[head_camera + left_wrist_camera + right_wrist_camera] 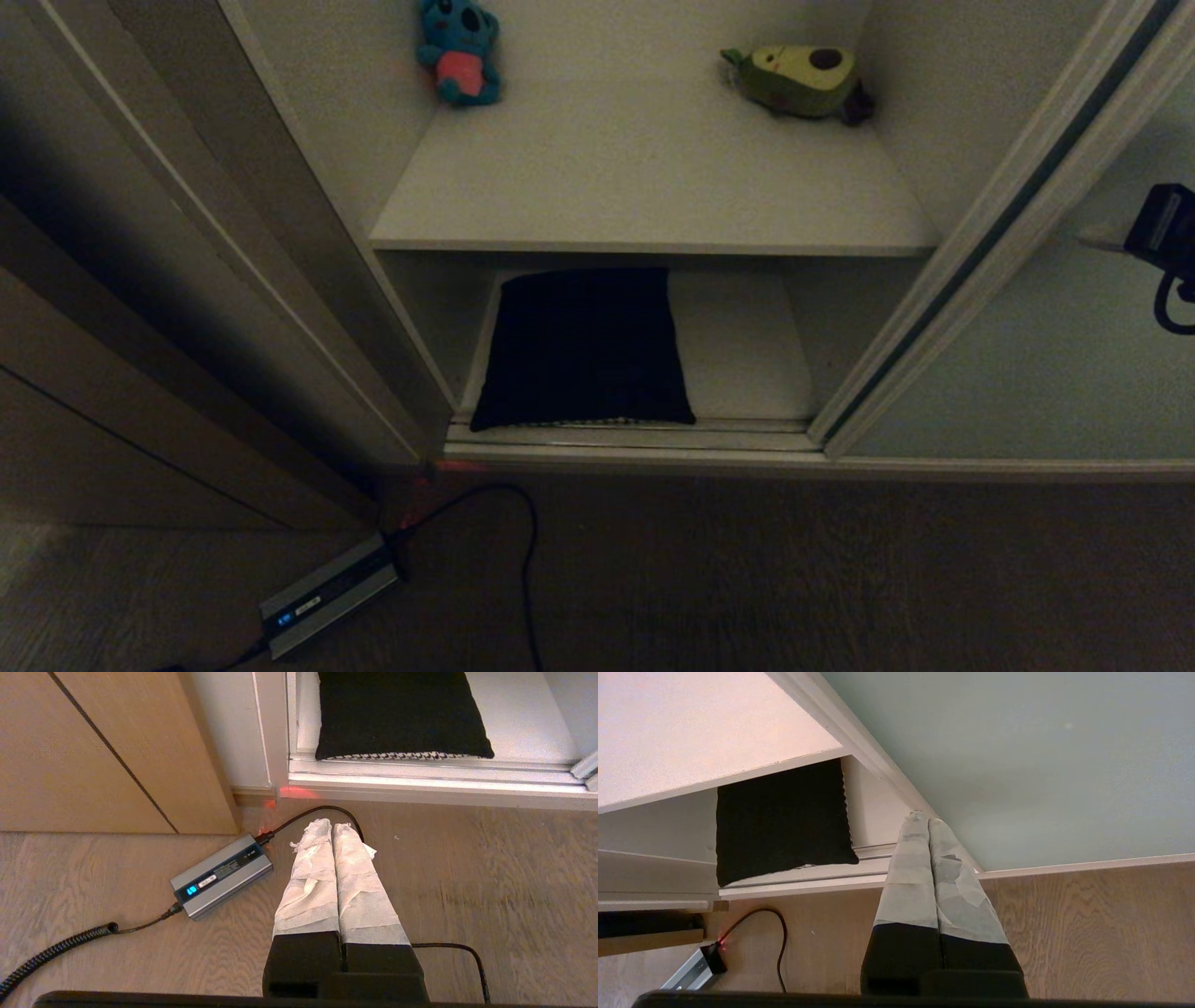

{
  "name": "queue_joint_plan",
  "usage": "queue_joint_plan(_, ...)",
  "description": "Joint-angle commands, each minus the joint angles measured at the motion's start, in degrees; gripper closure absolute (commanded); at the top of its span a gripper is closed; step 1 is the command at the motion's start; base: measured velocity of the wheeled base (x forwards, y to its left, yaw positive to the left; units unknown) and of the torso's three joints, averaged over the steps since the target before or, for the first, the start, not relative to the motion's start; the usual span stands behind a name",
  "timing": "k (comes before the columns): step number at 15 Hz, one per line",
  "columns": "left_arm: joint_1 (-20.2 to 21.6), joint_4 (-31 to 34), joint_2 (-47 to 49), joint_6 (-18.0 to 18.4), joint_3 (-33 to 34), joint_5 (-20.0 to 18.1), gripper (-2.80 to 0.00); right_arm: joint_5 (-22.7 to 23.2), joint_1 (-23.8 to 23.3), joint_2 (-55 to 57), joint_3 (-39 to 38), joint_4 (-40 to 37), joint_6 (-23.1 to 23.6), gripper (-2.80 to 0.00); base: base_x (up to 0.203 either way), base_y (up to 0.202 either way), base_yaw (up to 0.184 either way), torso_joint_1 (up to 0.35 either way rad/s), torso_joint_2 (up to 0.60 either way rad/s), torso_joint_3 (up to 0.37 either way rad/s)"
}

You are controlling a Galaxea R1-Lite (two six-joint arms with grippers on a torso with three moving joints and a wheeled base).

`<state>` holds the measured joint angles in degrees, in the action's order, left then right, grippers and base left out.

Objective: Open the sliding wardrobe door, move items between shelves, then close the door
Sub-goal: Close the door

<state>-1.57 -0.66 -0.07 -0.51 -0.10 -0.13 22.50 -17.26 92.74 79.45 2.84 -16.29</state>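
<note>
1. Where the wardrobe stands open, the sliding door [1055, 373] sits off to the right of the opening: a pale grey-green panel with a slim light metal frame [943, 289] along its left edge.
2. Upper shelf [653, 201]: off-white board, carrying two soft toys at the back. A blue plush with a pink belly [458, 51] stands in the left rear corner; a green avocado-shaped plush [798, 79] lies near the right rear corner.
3. Lower shelf [742, 345]: off-white board beneath the upper one, bare on its right part.
4. Cushion [582, 347]: square, black side up, lying flat on the left part of the lower shelf. Its front edge reaches the ribbed floor track [635, 437], and a strip of black-and-white houndstooth shows along that edge in the left wrist view.
5. Brown wood panelling [112, 411]: left of the wardrobe opening.
6. Power brick [327, 593]: grey, with a small blue light, lying on the wooden floor [840, 579] in front of the wardrobe's left corner; a dark cable [527, 551] loops away from it.
7. Left gripper [332, 823]: held low over the floor in front of the wardrobe, just beside the power brick. Its tape-wrapped fingers [308, 882] are pressed together, holding nothing.
8. Right gripper [924, 817]: raised in front of the door near its left frame, tips pointing toward it. Its wrapped fingers [910, 877] are pressed together, empty.
</note>
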Motion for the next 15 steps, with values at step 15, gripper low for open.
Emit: queue_joint_plan(15,0.0,0.0,-0.1,0.0,0.0,0.0,0.0,-1.6,2.5,4.8,3.2,3.2,-0.1,0.0,0.0,0.0,0.0,0.0,0.0,0.0)
